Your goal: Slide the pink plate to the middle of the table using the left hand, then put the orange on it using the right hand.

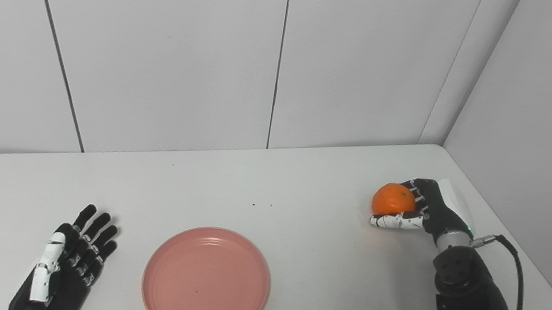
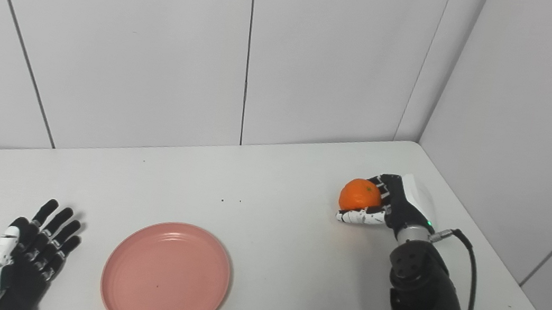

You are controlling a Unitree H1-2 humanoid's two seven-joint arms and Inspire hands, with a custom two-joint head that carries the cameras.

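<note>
Fingers [image 1: 94, 230] of our left hand [image 1: 66, 266] lie spread and released, holding nothing, flat over the near left part of the white counter [image 1: 303, 190]. Just to its right, apart from it, sits the pink plate [image 1: 206, 282], bare, near the front edge and about midway across. Farther back on the right, our right hand [image 1: 421, 209] wraps the orange [image 1: 394, 199], thumb beneath and fingers curled behind it, low over the counter; we cannot tell whether it touches the surface. White wall panels [image 1: 173, 45] stand behind.
</note>
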